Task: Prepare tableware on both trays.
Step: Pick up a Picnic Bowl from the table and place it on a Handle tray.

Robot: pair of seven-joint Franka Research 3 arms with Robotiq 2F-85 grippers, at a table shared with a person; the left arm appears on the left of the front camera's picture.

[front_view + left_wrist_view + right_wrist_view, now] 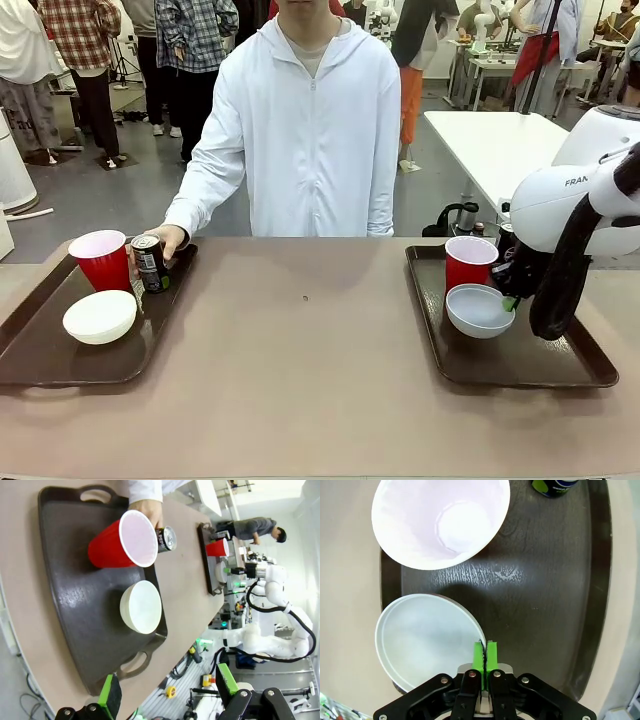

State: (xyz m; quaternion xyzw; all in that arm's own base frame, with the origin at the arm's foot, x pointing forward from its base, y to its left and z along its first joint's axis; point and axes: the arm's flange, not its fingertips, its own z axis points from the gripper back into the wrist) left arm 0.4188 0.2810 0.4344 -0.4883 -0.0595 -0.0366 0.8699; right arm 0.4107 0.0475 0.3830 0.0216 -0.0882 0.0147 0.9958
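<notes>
On the left tray [40,360] [75,610] stand a red cup [102,260] [115,542] and a white bowl [100,316] [142,606]. The person's hand [172,240] holds a dark can [150,263] [166,538] upright at the tray's far corner. My left gripper [167,690] hangs open high, off to the side of this tray. The right tray [520,365] [545,580] carries a red cup [470,262] [442,520], a white bowl [478,310] [425,635] and a can [552,486]. My right gripper [510,302] [485,652] is shut on that bowl's rim.
The brown tabletop [305,340] lies bare between the trays. The person stands at the far edge, left of centre. Behind the right tray are a black jug-like object [455,218] and a white table [500,140].
</notes>
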